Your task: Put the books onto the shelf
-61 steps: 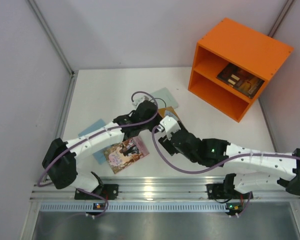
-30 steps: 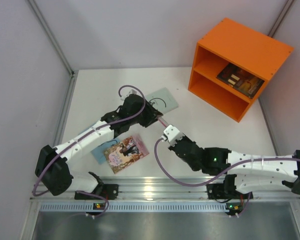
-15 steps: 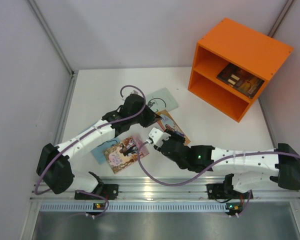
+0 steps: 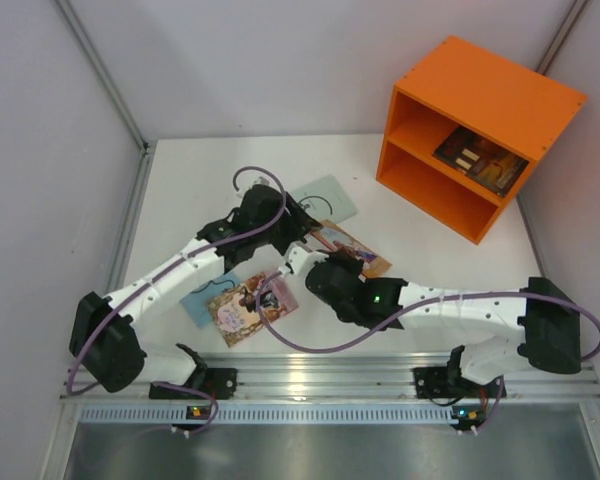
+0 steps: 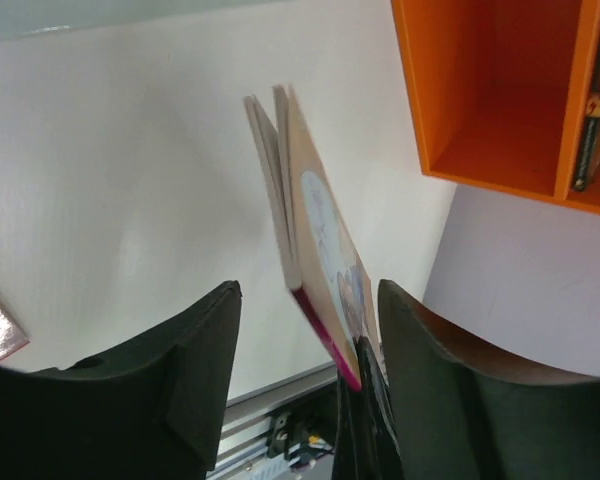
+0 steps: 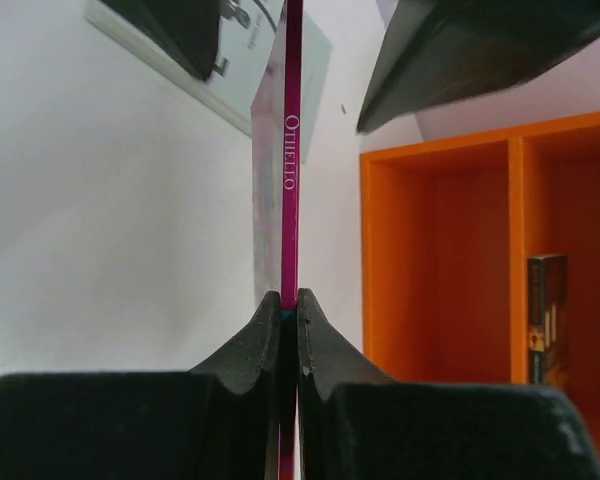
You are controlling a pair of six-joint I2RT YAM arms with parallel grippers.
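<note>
A: Right jaws?
B: Clenched on the Othello book (image 6: 290, 150). The magenta spine is pinched edge-on between the pads. From overhead, its orange-edged illustrated cover faces up at a tilt, mid-desk. Cannot tell whether its far edge touches the desk (image 4: 180, 190).
A: Left jaws?
B: Released, spread wide. In the left wrist view the same book stands between them, pages fanned slightly. No pad touches it that I can make out.
A: The shelf?
B: The orange shelf (image 4: 500, 95) is at the far right corner of the desk, well apart from both arms. A dark brown book (image 4: 480, 160) lies in its upper compartment.
A: The other books?
B: The pink illustrated book (image 4: 248, 303) is flat near the front edge, overlapping the light blue book (image 4: 193, 300). The pale green book (image 4: 330, 195) is flat beyond the left wrist, partly hidden by it.
</note>
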